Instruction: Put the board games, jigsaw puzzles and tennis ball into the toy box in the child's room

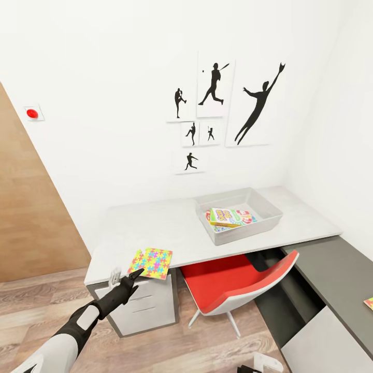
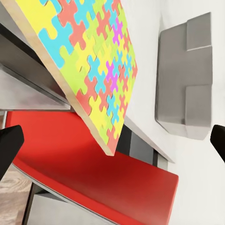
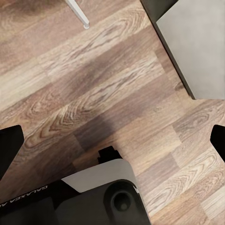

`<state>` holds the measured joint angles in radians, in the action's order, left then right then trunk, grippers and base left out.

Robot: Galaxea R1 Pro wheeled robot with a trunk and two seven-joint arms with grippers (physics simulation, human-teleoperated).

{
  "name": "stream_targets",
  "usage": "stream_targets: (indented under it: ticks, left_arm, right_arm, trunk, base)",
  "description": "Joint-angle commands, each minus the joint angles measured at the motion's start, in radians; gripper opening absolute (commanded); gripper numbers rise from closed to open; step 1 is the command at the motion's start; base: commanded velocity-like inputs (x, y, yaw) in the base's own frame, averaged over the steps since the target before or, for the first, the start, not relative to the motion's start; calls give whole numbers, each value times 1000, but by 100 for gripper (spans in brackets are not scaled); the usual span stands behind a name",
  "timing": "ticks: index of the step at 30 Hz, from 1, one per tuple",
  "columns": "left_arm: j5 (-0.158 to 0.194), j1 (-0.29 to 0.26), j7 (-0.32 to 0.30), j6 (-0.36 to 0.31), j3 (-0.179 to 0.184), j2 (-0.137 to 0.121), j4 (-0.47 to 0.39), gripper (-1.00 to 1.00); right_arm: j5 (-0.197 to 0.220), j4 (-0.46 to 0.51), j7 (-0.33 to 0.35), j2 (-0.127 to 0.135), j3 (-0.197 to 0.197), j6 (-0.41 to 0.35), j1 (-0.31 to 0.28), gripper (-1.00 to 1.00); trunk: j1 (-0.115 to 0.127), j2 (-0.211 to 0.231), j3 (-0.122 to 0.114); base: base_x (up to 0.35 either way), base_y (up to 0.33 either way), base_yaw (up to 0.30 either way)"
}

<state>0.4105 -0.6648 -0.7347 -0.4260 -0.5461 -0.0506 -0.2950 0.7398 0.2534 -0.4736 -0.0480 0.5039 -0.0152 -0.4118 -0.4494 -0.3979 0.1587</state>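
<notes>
A jigsaw puzzle (image 1: 151,262) (image 2: 93,61), a flat square of multicolour pieces, lies at the front edge of the pale grey table (image 1: 171,228), its corner past the edge. My left gripper (image 1: 129,277) (image 2: 114,143) is open just below and in front of it, not touching. The light grey toy box (image 1: 248,232) (image 2: 185,84) stands farther right on the table, with a Skip-Bo board game (image 1: 230,216) and other printed boxes inside. My right gripper (image 3: 112,140) hangs open over the wood floor, holding nothing. The bed and the tennis ball are out of view.
A red chair (image 1: 233,282) (image 2: 93,164) is tucked under the table beside the white drawers (image 1: 147,305). A lower dark grey section (image 1: 336,274) runs along the right wall, with a colourful flat corner (image 1: 369,303) at the picture's edge. Baseball silhouettes (image 1: 215,83) hang above.
</notes>
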Motion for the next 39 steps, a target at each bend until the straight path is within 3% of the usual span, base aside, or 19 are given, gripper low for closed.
stream_targets:
  ticks: [1, 10, 20, 34, 39]
  left_arm:
    - [5, -1, -2, -8, -2, 0, 0, 100]
    - [5, -1, -2, -8, -3, 0, 0, 100]
    - [5, -1, -2, -8, -3, 0, 0, 100]
    - [7, -1, -2, -10, -3, 0, 2, 100]
    - [8, -1, -3, -42, -28, 0, 2, 100]
  right_arm:
    - [7, 1, -7, 0, 8, -2, -1, 100]
    - [7, 1, -7, 0, 8, -2, -1, 100]
    - [7, 1, -7, 0, 8, -2, -1, 100]
    - [7, 1, -7, 0, 8, -2, -1, 100]
    - [7, 2, -6, 0, 8, -1, -1, 100]
  trunk:
    - [-1, -2, 2]
    - [-1, -2, 2]
    - [-39, -72, 33]
    - [-39, -72, 33]
    - [-39, -72, 33]
  base:
    - [0, 0, 0]
    - [0, 0, 0]
    - [0, 0, 0]
    - [0, 0, 0]
    - [0, 0, 0]
